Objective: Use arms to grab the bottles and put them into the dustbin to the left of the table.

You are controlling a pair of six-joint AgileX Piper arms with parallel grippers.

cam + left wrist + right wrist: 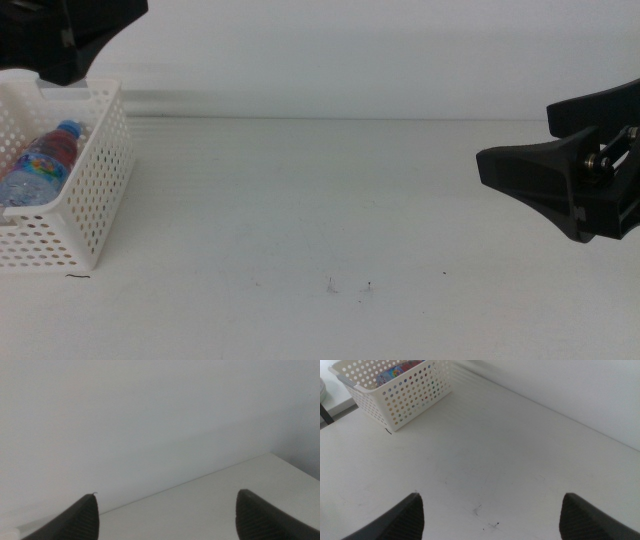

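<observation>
The table (330, 210), a wide plain white flat top w/ a matte finish, fills most of the middle view and runs back to a pale blank wall (350, 55); a faint seam marks where they meet. The right wrist view shows the same tabletop from the other end, and only there does a sliver of something round and pale beyond the table's edge appear, too cropped to identify. The left wrist view gives nothing but wall and a strip of table, save a bit of the basket's white rim at the bottom-left corner. The dustbin (100, 190) sits at the table's left side: white rectangular plastic basket, walls perforated w/ rows of round holes; the right wrist view shows a grey strip at its rim. Inside lies a small clear water bottle (40, 165) on its side, blue cap up toward the far wall, colourful label; in the right wrist view it's just a patch of colour over the rim. The left gripper (167, 515) hangs above the basket, a dark blur at the middle view's top-left corner, its jaws spread wide apart on nothing. The right gripper (492, 515) hovers over the table's right side, well apart from the basket, jaws likewise wide apart and empty. A few tiny dark specks (350, 288) dot the near tabletop, plus a short dark mark by the basket's near corner.
</observation>
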